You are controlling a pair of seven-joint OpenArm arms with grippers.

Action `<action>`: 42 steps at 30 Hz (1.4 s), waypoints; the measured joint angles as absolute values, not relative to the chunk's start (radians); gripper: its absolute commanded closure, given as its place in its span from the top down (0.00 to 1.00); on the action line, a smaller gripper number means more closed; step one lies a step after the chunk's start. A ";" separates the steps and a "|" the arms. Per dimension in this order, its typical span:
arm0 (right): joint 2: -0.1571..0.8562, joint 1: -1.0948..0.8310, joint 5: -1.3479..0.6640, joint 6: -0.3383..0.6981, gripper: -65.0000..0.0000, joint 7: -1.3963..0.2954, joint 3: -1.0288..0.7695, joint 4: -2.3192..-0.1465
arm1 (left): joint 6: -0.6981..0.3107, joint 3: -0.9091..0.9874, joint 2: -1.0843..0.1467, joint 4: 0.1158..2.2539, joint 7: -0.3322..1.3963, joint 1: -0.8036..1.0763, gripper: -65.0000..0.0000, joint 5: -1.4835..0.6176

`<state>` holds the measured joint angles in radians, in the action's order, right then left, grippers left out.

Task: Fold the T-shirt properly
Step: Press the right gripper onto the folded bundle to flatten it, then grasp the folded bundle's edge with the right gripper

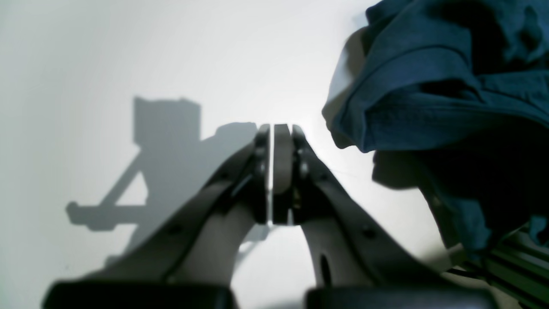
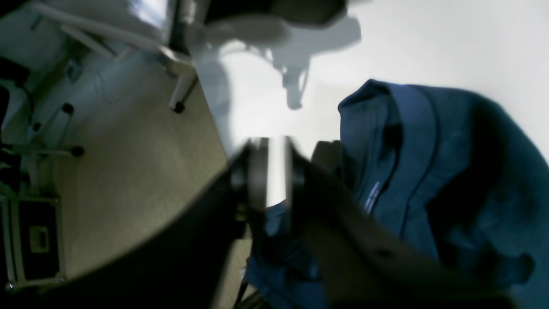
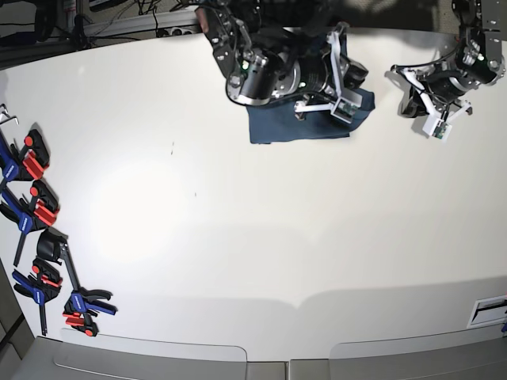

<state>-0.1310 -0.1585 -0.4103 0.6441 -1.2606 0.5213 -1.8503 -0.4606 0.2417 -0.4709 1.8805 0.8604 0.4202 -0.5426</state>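
Base view: I see the T-shirt (image 3: 273, 127) lying bunched near the far edge of the white table (image 3: 238, 237), largely covered by my right arm (image 3: 277, 67), which reaches over it; the left gripper (image 3: 418, 95) hangs over bare tabletop beside the cloth, apart from it; a row of red-and-blue clamps (image 3: 36, 214) lies along the table's edge on the view's left side.

Left wrist view: the left gripper (image 1: 273, 131) has its jaws pressed together with only a hairline of light between them, and nothing is caught there; its shadow (image 1: 167, 141) falls on the table (image 1: 85, 51); the T-shirt (image 1: 429, 103) rises in heaped folds at the right of the frame, clear of the fingertips.

Right wrist view: the picture is blurred; the right gripper (image 2: 274, 171) shows a bright strip between its two fingers, but the jaws are almost shut; blue cloth sits just below and beside the fingers, but I cannot tell whether any of it is pinched; the T-shirt (image 2: 429, 171) lies rumpled with its collar turned up and a small white neck label (image 2: 372, 196) showing; beyond the table edge I see beige floor (image 2: 128, 171).
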 measured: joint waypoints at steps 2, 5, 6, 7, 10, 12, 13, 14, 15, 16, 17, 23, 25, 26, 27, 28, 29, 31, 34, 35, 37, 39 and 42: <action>-0.125 -0.173 -0.410 0.644 0.39 -1.262 0.521 -1.856 | -0.461 0.242 -0.471 1.880 0.861 0.421 0.00 -0.543; -0.125 -0.215 -0.411 0.644 0.39 -1.266 0.521 -1.856 | -0.461 0.242 -0.471 1.880 0.860 0.421 0.00 -0.543; -0.125 -0.229 -0.411 0.644 0.39 -1.266 0.521 -1.857 | -0.461 0.242 -0.471 1.880 0.860 0.421 0.00 -0.543; -0.124 -0.241 -0.411 0.644 0.39 -1.267 0.521 -1.857 | -0.461 0.242 -0.471 1.880 0.860 0.421 0.00 -0.543; -0.125 -0.263 -0.409 0.643 0.39 -1.270 0.521 -1.875 | -0.461 0.242 -0.471 1.880 0.860 0.421 0.00 -0.543; -0.125 -0.276 -0.406 0.644 0.39 -1.270 0.521 -1.908 | -0.461 0.242 -0.471 1.880 0.860 0.421 0.00 -0.543; -0.125 -0.284 -0.403 0.644 0.39 -1.269 0.521 -1.924 | -0.461 0.242 -0.471 1.880 0.860 0.420 0.00 -0.543; -0.125 -0.292 -0.393 0.644 0.39 -1.269 0.521 -1.939 | -0.461 0.242 -0.471 1.880 0.860 0.420 0.00 -0.543; -0.125 -0.297 -0.383 0.644 0.39 -1.269 0.521 -1.949 | -0.461 0.242 -0.471 1.880 0.860 0.420 0.00 -0.543; -0.125 -0.305 -0.363 0.644 0.39 -1.266 0.521 -1.954 | -0.461 0.242 -0.471 1.880 0.861 0.421 0.00 -0.543; -0.125 -0.316 -0.344 0.643 0.39 -1.260 0.521 -1.954 | -0.461 0.242 -0.471 1.880 0.860 0.421 0.00 -0.543; -0.119 -0.349 -0.230 0.596 0.39 -1.232 0.521 -1.954 | -0.461 0.242 -0.471 1.880 0.860 0.421 0.00 -0.543; -0.111 -0.349 -0.188 0.575 0.39 -1.213 0.521 -1.954 | -0.461 0.242 -0.471 1.880 0.860 0.420 0.00 -0.543; -0.106 -0.349 -0.160 0.564 0.39 -1.196 0.522 -1.954 | -0.461 0.242 -0.471 1.880 0.860 0.420 0.00 -0.543; -0.099 -0.349 -0.137 0.556 0.39 -1.185 0.521 -1.954 | -0.461 0.242 -0.471 1.880 0.855 0.420 0.00 -0.543; -0.093 -0.349 -0.130 0.556 0.39 -1.184 0.521 -1.954 | -0.461 0.242 -0.471 1.880 0.850 0.420 0.00 -0.543; -0.087 -0.349 -0.127 0.556 0.39 -1.181 0.521 -1.954 | -0.461 0.242 -0.471 1.880 0.844 0.420 0.00 -0.543; -0.086 -0.349 -0.125 0.556 0.39 -1.181 0.521 -1.954 | -0.461 0.242 -0.471 1.880 0.837 0.420 0.00 -0.543; -0.089 -0.349 -0.126 0.556 0.39 -1.174 0.521 -1.953 | -0.461 0.242 -0.471 1.880 0.837 0.420 0.00 -0.543; -0.089 -0.349 -0.126 0.556 0.39 -1.174 0.521 -1.952 | -0.461 0.242 -0.471 1.880 0.838 0.420 0.00 -0.543; -0.089 -0.349 -0.119 0.532 0.37 -1.173 0.521 -1.943 | -0.461 0.242 -0.471 1.880 0.838 0.421 0.00 -0.543; -0.089 -0.349 -0.077 0.514 0.30 -1.170 0.521 -1.923 | -0.461 0.242 -0.471 1.880 0.837 0.420 0.00 -0.543; -0.089 -0.349 -0.062 0.504 0.28 -1.171 0.521 -1.874 | -0.461 0.242 -0.471 1.880 0.838 0.420 0.00 -0.543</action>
<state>-0.0895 -0.3492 -0.0620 0.5037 -1.1706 0.5213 -1.8740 -0.4606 0.2417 -0.4713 1.8805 0.8375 0.4202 -0.5426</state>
